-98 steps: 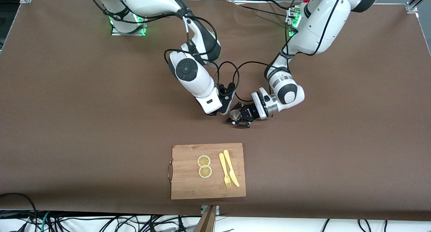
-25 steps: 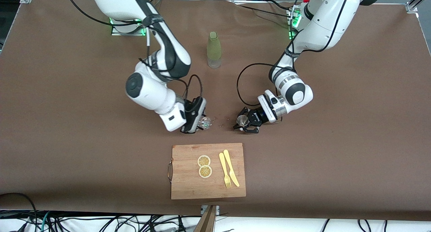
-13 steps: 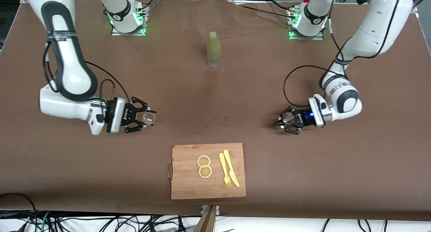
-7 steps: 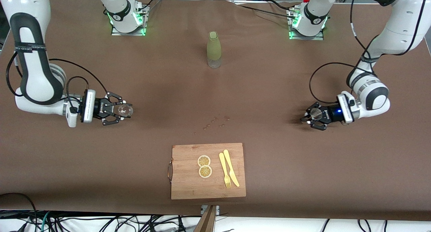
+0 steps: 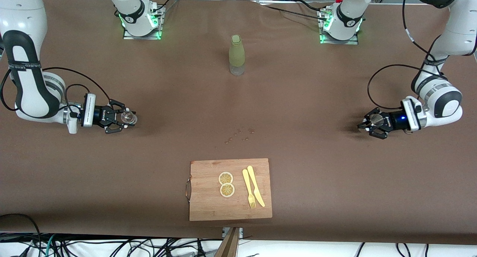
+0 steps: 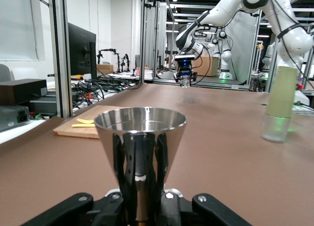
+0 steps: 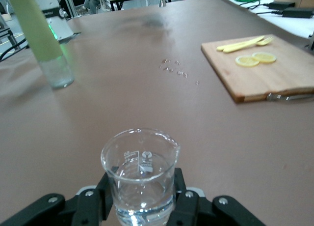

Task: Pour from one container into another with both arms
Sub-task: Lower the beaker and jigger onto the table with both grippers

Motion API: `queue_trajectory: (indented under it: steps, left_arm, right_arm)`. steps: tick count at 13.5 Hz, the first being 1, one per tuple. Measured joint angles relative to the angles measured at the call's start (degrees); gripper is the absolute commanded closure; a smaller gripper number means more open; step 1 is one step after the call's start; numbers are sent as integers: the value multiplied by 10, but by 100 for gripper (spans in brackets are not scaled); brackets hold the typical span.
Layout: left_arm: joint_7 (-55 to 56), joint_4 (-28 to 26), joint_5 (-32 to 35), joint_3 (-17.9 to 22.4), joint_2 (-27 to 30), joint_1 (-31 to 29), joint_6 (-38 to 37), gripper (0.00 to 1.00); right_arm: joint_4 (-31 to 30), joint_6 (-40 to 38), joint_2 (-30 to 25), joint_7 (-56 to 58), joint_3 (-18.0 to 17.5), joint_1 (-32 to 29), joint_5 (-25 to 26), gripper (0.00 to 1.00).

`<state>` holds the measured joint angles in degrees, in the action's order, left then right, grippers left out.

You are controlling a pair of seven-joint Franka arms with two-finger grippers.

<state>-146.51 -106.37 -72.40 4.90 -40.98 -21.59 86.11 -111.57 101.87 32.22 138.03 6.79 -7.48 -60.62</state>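
My right gripper (image 5: 125, 118) is shut on the clear glass cup (image 5: 129, 117), held upright low over the table toward the right arm's end. In the right wrist view the cup (image 7: 141, 169) stands between the black fingers (image 7: 94, 199) of my right gripper (image 7: 142, 199), with a little clear liquid at its base. My left gripper (image 5: 368, 123) is shut on the silver jigger (image 5: 376, 119), low over the table toward the left arm's end. In the left wrist view the jigger (image 6: 140, 135) stands upright, and my left gripper (image 6: 140, 206) clasps its narrow waist.
A tall olive-green bottle (image 5: 237, 55) stands mid-table, farther from the front camera. A wooden cutting board (image 5: 208, 204) near the front edge carries two lemon slices (image 5: 226, 184), a yellow fork and a knife (image 5: 253, 190). Small drops (image 5: 238, 134) lie on the brown table between bottle and board.
Both arms have swung apart from the middle toward their own ends of the table, each still carrying its vessel. Drops now show on the table where they met.
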Motion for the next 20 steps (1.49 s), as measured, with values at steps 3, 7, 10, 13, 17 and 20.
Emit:
queue_trajectory:
  steps: [3,7,10,13,17,20]
  left_arm:
    - [-3,18,23,20,-25,-18,-18,100]
    - [-32,39,29,20,-59,-38,-29,100]
    - [-52,61,29,21,-83,-40,-38,100]
    - [-65,84,41,27,-103,-41,-43,100]
    - [-82,92,44,28,-114,-44,-44,100]
    - [-85,93,47,29,-115,-44,-44,100]
  right_arm:
    - [0,0,32,40,0,-20,9,74]
    - [0,0,49,62,0,-38,28,72]
    - [4,1,66,79,1,-49,31,71]
    - [17,1,74,82,1,-51,35,52]
    - [22,2,78,81,2,-51,36,1]
    - [22,2,81,81,5,-51,39,1]
